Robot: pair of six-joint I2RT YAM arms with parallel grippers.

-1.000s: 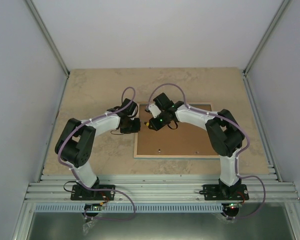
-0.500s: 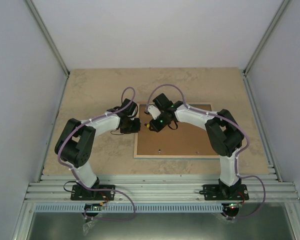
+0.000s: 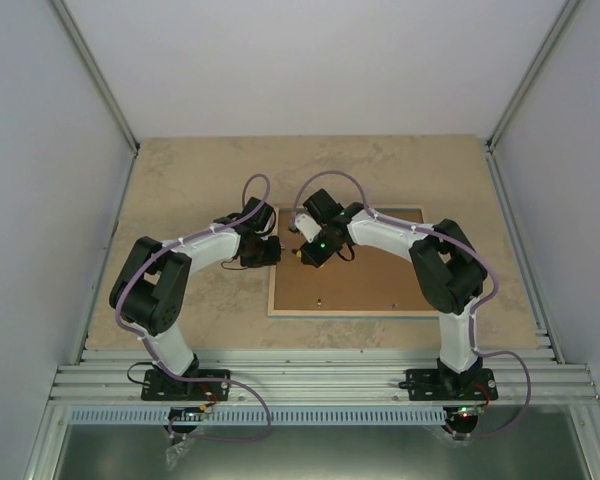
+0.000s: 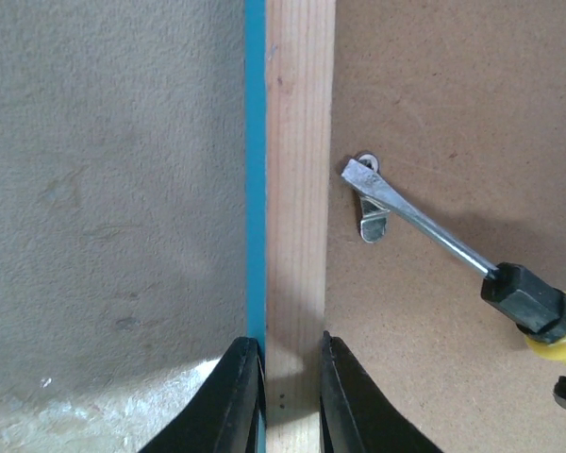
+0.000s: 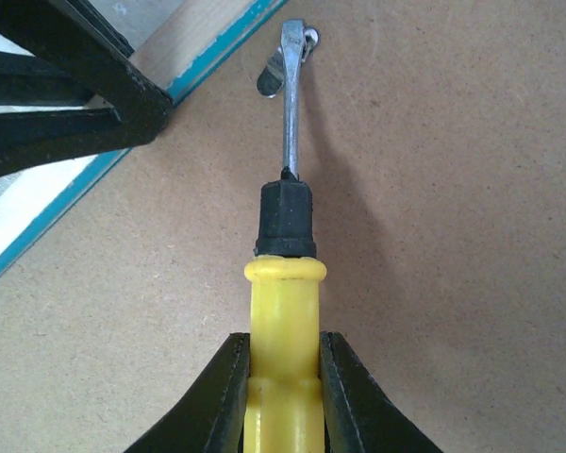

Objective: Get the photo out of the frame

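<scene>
The frame (image 4: 297,142) lies face-down on the table (image 3: 200,170), nearer its right edge. The left gripper (image 4: 285,377) has jaws clamped on its rail. The right gripper (image 5: 283,377) clamps a screwdriver (image 5: 281,311), tip at a tab (image 4: 373,226). The backing board (image 4: 453,113) is still in and the photo hidden, so it's early days.

frame (image 4: 300,189): 1 | backing board (image 5: 434,283): 1 | screwdriver (image 5: 283,302): 1 | clearly seen metal clip (image 4: 375,228): 1 | left pincer (image 4: 285,387) + right pincer (image 5: 283,377): 2

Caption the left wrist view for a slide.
Left gripper clamps the frame rail while the screwdriver blade meets a metal tab.
</scene>
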